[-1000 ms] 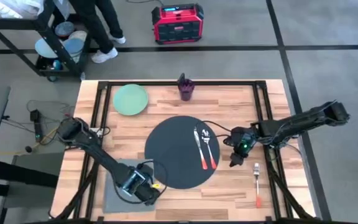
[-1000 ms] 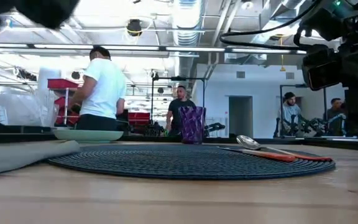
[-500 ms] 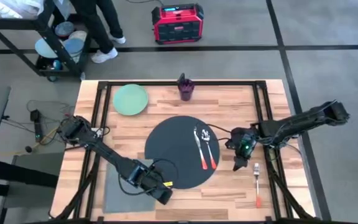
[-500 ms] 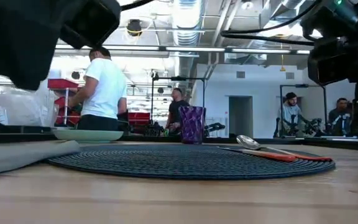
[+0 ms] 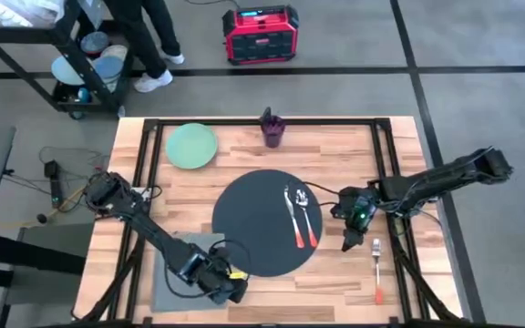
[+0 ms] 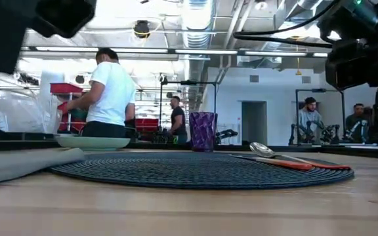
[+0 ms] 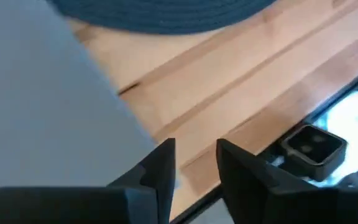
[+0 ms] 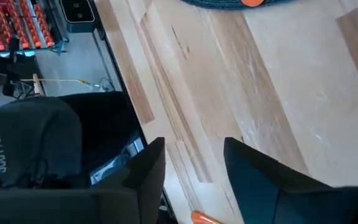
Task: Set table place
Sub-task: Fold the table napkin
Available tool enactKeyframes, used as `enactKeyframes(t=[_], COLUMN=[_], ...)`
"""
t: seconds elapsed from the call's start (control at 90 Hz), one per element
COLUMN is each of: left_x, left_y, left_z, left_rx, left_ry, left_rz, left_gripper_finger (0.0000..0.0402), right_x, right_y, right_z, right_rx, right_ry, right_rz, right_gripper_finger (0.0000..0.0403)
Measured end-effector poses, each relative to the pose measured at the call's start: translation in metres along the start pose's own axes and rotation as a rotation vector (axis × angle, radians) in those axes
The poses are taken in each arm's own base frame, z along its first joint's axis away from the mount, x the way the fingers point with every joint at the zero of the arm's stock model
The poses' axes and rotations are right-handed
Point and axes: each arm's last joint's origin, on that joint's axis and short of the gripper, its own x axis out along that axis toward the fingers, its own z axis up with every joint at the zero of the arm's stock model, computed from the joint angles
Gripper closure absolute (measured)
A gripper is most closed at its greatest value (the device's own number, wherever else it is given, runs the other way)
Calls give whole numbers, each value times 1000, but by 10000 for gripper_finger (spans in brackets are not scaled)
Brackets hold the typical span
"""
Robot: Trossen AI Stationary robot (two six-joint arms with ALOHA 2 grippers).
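Note:
The round dark grey place mat lies in the middle of the wooden table. A knife and a spoon with orange handles lie on the mat's right part. A fork lies on the wood right of the mat. The pale green plate and a purple cup stand at the far side. My left gripper hovers open by the near right corner of the grey napkin, holding nothing. My right gripper stands open just left of the fork's tines, also holding nothing.
The black rail frame runs along the table's sides. Bare wood lies between mat and fork. Beyond the table stand a black cart and a red case. People move in the room behind.
My left gripper has swung a little toward the table's right edge along the near edge, then come back toward the napkin's corner. My right gripper has shifted slightly toward the fork. The things on the table have stayed where they were.

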Motion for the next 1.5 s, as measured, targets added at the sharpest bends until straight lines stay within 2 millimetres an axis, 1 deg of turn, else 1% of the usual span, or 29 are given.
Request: enactKeyframes(t=[0.111,0.2,0.244,0.311,0.367,0.433,0.489,0.589,0.7,0.889,0.967,1.178,1.333,1.422,1.5], left_x=[19,34,37,34,26,18,15,16,18,18,17,13,13,27,43], left_y=[3,-6,-11,-21,-28,-30,-31,-35,-42,-43,-41,-34,-37,-44,-51], left_z=[-12,-23,-25,-24,-21,-19,-18,-19,-20,-21,-26,-53,-56,-55,-56], left_rx=[-8,21,47,88,125,170,195,198,185,155,136,94,104,135,198], left_ry=[37,74,84,74,55,26,7,15,15,12,5,7,18,26,51], left_rz=[39,55,85,132,188,284,330,295,218,202,209,203,170,142,173], left_gripper_finger=[321,330,335,341,344,345,345,345,345,345,345,345,345,346,346], right_x=[0,1,2,2,3,4,4,5,5,5,5,4,4,4,4], right_y=[0,1,1,2,3,3,3,4,4,4,4,4,4,4,4], right_z=[0,-1,-2,-3,-4,-5,-5,-6,-6,-5,-6,-6,-6,-6,-6], right_rx=[9,4,6,9,11,6,5,3,3,0,2,9,19,28,37], right_ry=[1,8,12,18,22,28,28,31,32,31,32,48,48,49,49], right_rz=[0,0,0,0,-1,-2,-1,-1,-1,0,0,11,12,13,14], right_gripper_finger=[243,243,243,243,243,243,243,243,243,243,243,243,243,243,243])
